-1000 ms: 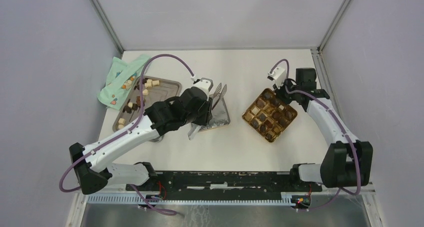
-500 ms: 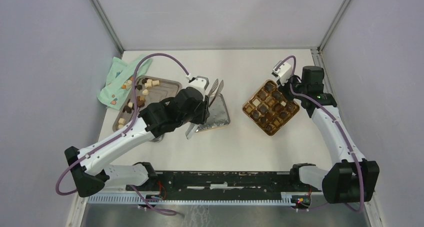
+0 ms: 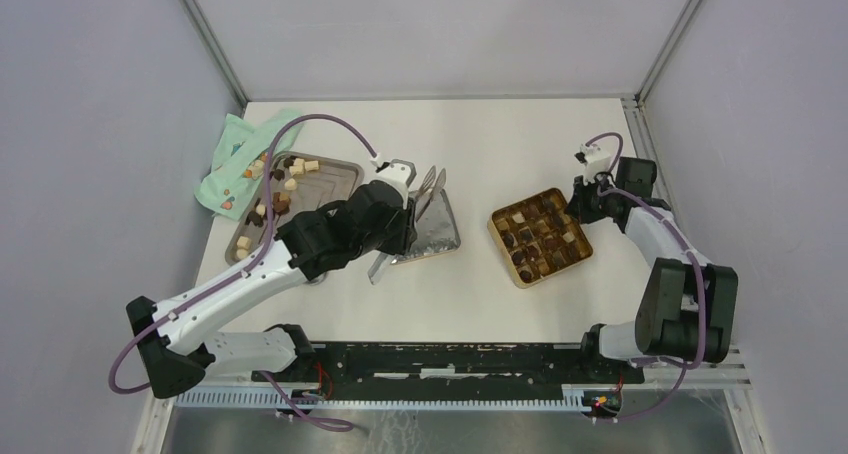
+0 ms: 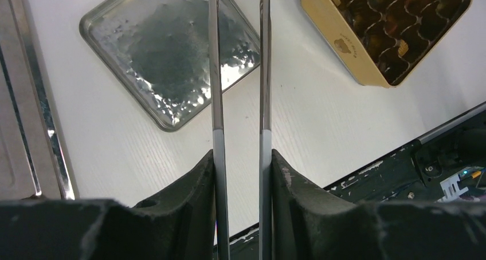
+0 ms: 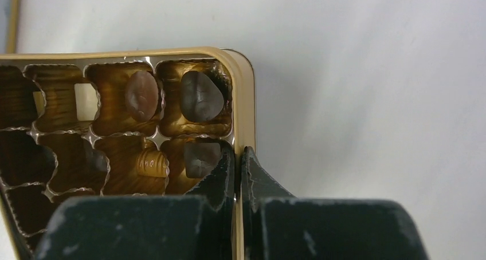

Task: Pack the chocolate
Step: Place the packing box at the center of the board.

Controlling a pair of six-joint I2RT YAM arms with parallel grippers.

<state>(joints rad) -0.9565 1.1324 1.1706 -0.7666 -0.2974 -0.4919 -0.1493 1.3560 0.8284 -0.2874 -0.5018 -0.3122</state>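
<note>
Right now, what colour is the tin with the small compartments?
The tin is gold; the right wrist view shows it best.

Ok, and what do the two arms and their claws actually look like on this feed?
The left arm and right arm match: white links and bulky black joints. A purple cable loops along each to a small white wrist camera. The left claw and right claw have matte black, wedge-shaped fingers.
</note>
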